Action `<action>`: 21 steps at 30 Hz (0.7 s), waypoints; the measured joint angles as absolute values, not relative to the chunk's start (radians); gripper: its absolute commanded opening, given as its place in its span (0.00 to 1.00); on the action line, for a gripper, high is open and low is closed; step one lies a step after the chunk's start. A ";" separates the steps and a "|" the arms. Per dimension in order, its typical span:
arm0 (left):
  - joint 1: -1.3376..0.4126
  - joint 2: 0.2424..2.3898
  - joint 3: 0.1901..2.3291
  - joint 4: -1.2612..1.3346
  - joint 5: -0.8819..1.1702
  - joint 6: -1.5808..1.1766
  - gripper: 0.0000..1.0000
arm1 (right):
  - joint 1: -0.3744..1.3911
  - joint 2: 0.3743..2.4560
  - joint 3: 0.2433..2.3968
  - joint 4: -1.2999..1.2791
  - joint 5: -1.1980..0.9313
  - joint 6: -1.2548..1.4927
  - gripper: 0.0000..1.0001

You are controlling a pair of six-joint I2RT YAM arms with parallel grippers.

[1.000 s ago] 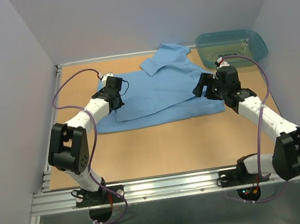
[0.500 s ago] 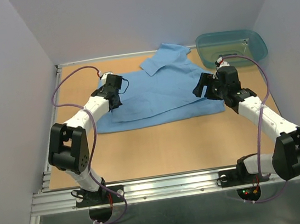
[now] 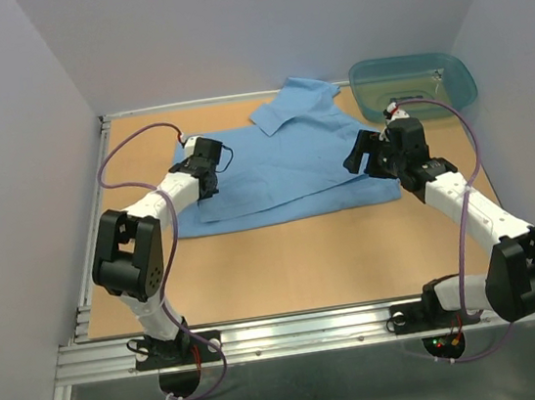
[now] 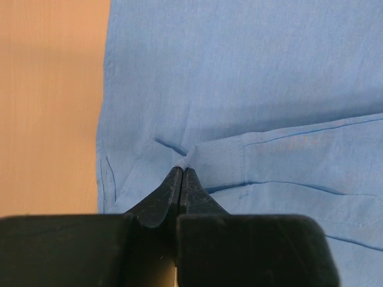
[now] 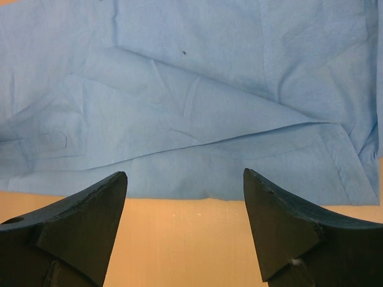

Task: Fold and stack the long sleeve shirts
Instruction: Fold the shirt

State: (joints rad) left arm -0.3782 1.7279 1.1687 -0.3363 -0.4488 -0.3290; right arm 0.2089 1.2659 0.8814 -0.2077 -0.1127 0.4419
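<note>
Long sleeve shirt, light blue, lies spread flat across the far half of the table. We judge it thin, limp and light: it will sag and crease unless we take it by hems or seams. Our left gripper is pinched tight on a fold near the shirt's left edge. Our right gripper hangs wide open over the near hem. A teal tub sits beyond.

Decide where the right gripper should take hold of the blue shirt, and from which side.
Probably the near hem of the shirt, approached from the table side: that edge lies flat and exposed beside bare wood, right by the open right gripper.
</note>
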 measured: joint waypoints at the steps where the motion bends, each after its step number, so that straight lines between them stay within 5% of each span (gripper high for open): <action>1: -0.378 1.726 1.163 -0.331 -0.450 -0.331 0.09 | 0.209 1.266 0.881 -0.208 -0.113 0.442 0.84; 4: -0.378 1.711 1.132 -0.334 -0.462 -0.331 0.19 | 0.209 1.268 0.881 -0.208 -0.115 0.445 0.83; 9: -0.377 1.710 1.126 -0.340 -0.495 -0.331 0.68 | 0.209 1.291 0.881 -0.200 -0.132 0.449 0.84; 21: -0.388 1.622 1.186 -0.332 -0.453 -0.337 0.68 | 0.211 1.406 0.883 -0.068 -0.252 0.546 0.83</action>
